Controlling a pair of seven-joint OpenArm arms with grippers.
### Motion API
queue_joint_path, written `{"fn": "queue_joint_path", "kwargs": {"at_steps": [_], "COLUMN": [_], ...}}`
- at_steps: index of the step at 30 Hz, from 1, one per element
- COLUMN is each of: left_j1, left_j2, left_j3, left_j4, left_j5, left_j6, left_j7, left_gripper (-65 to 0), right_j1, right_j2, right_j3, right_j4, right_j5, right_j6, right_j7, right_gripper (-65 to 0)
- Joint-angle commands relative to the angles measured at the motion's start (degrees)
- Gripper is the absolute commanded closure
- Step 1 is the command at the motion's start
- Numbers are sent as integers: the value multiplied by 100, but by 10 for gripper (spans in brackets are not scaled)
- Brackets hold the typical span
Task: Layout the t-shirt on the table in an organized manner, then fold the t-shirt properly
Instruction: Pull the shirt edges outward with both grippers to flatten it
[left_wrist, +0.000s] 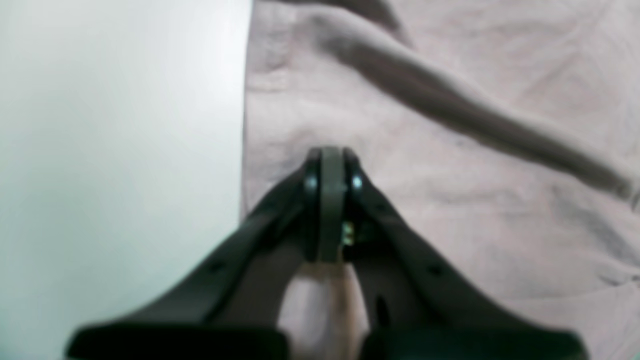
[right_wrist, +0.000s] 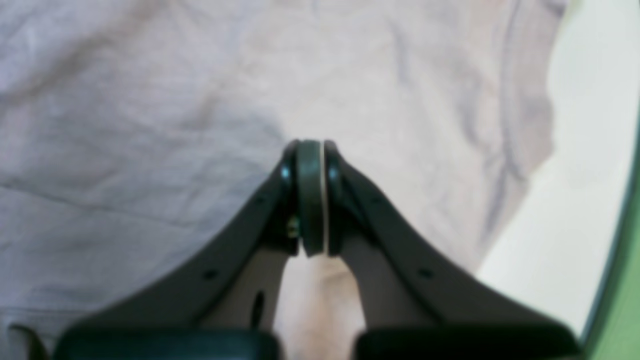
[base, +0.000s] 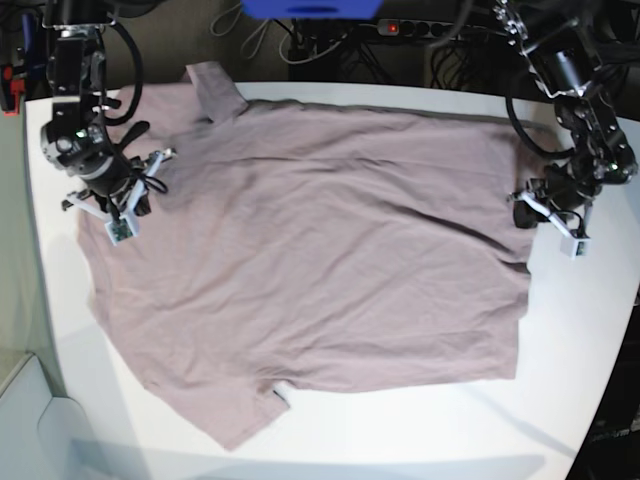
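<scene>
The left gripper (left_wrist: 330, 165), a black claw with two curved fingers, had its jaws pressed tight together. It sat low over the hem side of the dusty pink short-sleeved cotton t-shirt (base: 320, 260). No cloth showed between its tips, so I could not tell if it pinched any. The right gripper (right_wrist: 310, 160), the same kind of black claw, was squeezed together too. It sat over the shirt's shoulder part, near one sleeve, and again no pinched cloth showed.

The t-shirt lay spread out between the two claws, mostly flat, with soft wrinkles across the middle. One long raised fold ran away from the left gripper, up and to the side in its wrist view. One sleeve reached past the right gripper, and the other sleeve stuck out at the shirt's far corner, a little curled under.

Under it all was the big smooth white table (base: 420, 430), with bare space just beside each claw.

I think the step was still laying the shirt out neatly. To do it well, both claws should grab only the edges and pull gently apart together, so the long fold goes flat. The curled sleeve needs smoothing before any folding.
</scene>
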Motion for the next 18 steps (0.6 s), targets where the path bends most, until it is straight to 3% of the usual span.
{"fn": "queue_joint_path", "kwargs": {"at_steps": [1,8,18], "left_j1": [46,46,38], "left_j2": [-21,-382,-567], "left_j3": [32,23,15], "left_j4": [-5,-66,-66], "left_j5": [365,357,357], "left_j6": [73,73,73], "left_j7": [395,351,324], "left_gripper": [-3,-3,-3], "right_j1": [20,249,257], "right_j2": [64,64,-147], "right_j3": [12,-5,-32], "right_j4": [49,-540,-540], "right_j5": [27,27,1], "right_j6": [-8,-8,-8], "right_j7": [106,133,142], "right_gripper": [0,0,0]}}
